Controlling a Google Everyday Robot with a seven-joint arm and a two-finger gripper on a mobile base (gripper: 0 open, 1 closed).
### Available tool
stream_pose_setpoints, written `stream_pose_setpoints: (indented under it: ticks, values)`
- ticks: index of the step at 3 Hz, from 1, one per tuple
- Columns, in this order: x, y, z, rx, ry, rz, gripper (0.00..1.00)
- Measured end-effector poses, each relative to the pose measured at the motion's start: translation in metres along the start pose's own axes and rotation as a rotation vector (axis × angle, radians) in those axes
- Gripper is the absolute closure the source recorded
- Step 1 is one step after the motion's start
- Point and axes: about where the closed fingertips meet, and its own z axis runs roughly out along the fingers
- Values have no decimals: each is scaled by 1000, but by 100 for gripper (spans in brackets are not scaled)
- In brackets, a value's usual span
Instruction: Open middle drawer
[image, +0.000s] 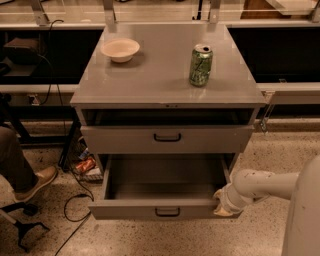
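The gripper (220, 203) is sitting at the right front corner of the middle drawer (131, 210). A bowl (120, 49) and a green can (201, 65) are standing on the grey cabinet top (160, 85). The middle drawer is sticking far out down low, showing its plain grey inside. The gripper is pressing against that corner, and it is partly open.

The middle drawer (165, 189) stands pulled well out, its plain grey interior showing. The gripper (220, 203) sits at its front right corner.
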Motion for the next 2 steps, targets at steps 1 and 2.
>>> stream_pose_setpoints:
  ticks: [1, 2]
  values:
    - [2, 11, -14, 22, 14, 21, 94]
    - [2, 11, -14, 22, 14, 21, 100]
